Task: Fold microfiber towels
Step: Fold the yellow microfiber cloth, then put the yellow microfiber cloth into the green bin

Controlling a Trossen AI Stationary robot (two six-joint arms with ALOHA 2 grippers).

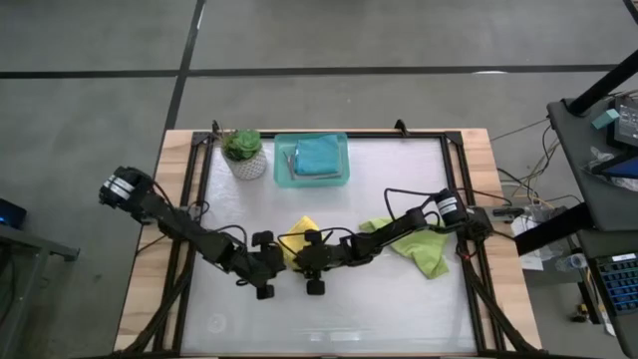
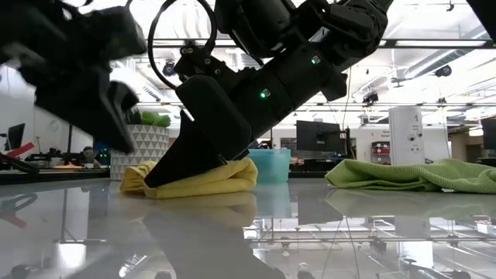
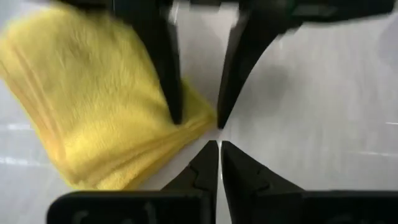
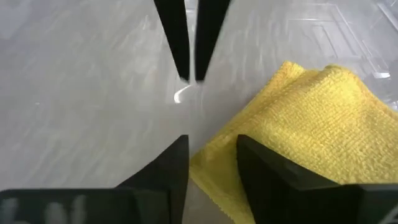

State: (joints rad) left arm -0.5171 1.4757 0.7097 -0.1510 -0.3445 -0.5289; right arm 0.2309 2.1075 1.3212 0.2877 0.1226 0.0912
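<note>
The right gripper (image 4: 211, 158) stands with its jaws parted around the near corner of the folded yellow towel (image 4: 311, 124), one finger on bare table and the other over the cloth edge; nothing is pinched between them, which reads as a corner just let go so the fold can lie flat. Facing it tip to tip, the left gripper (image 3: 219, 163) has its jaws closed to a thin slit and holds nothing, its points hovering just beside that same corner as the arm moves. The yellow towel (image 1: 299, 237) lies doubled over at the middle of the white table (image 1: 399, 309), between the two wrists, and from table height its layers look stacked but a little puffy (image 2: 203, 180). To the right, the lime green towel (image 1: 419, 247) sprawls unfolded under the right arm, likely the next piece to do. At the far edge a teal tray (image 1: 311, 179) holds a teal-blue towel (image 1: 321, 156), with a small potted plant (image 1: 242, 152) beside it.
</note>
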